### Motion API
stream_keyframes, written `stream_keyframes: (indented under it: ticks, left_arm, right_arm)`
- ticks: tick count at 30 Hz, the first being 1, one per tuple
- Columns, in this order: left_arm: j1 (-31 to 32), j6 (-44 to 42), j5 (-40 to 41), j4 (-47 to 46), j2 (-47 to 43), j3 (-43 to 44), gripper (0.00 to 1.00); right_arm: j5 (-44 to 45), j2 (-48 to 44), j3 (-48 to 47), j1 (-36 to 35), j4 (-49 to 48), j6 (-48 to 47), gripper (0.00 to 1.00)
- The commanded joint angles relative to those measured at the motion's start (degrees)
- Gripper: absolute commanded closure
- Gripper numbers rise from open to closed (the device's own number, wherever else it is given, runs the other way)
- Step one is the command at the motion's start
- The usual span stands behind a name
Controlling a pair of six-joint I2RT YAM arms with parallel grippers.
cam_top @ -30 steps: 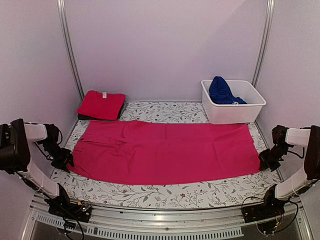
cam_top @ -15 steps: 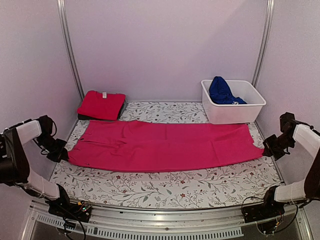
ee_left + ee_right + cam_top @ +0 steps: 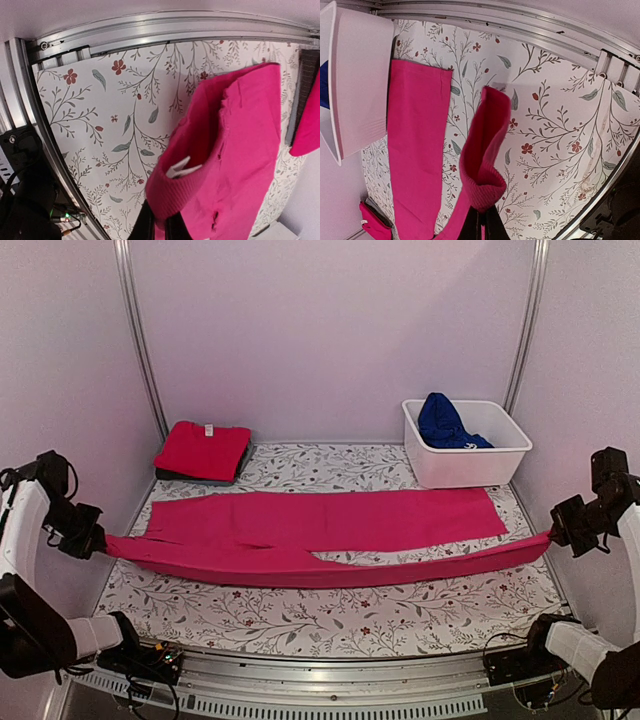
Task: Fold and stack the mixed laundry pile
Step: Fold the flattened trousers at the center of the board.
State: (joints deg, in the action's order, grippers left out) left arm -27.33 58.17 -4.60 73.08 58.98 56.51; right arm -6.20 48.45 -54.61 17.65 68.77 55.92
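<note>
Clamped shut in the left claw [image 3: 88,540], out past the left edge of the leaf-patterned surface [image 3: 330,625]: one end of the large magenta-pink garment [image 3: 330,520]. Clamped likewise in the right claw [image 3: 562,530], just off the right edge: the opposite end of that same near hem. Between the two, drawn into a long, slightly sagging band raised off the surface, with the far half of the cloth lying flat behind it and reaching nearly from side to side. Seen from the left wrist, fingers closed together at the bottom of the view around a thick ribbed fold of the pink cloth [image 3: 235,150], a small white label [image 3: 177,167] peeking out of the fold. Seen from the right wrist, the same kind of tight pinch on a ribbed loop of fabric [image 3: 482,165], hanging above the flat part. At the far left corner, folded square and close behind the pink cloth: a red tee [image 3: 203,448], stacked on a dark garment [image 3: 172,474] showing only at its near edge. At the far right, bunched inside the white tub [image 3: 470,465]: a royal blue garment [image 3: 440,422].
</note>
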Motion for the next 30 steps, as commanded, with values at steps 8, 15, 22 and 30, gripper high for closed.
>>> stream_keyframes:
  ticks: [8, 15, 22, 30]
  left_arm:
    - [-1.36, 1.15, -3.14, -8.82, 6.82, 5.17, 1.00]
    - [-0.32, 2.02, -8.08, -22.40, 16.13, 4.63, 1.00]
    - [3.74, 2.65, -9.09, -34.69, 24.02, 6.10, 1.00]
    - [5.43, 1.23, -7.75, -42.87, 34.83, 7.39, 1.00]
  right_arm:
    - [-0.66, 11.25, -2.16, 0.37, -19.62, -0.22, 1.00]
    - [-10.81, 29.72, -7.12, -0.48, -38.43, -4.32, 1.00]
    - [-17.83, 41.23, -11.99, -3.86, -52.43, -5.10, 1.00]
    - [-14.99, 52.86, -14.16, -7.78, -56.86, -7.52, 1.00]
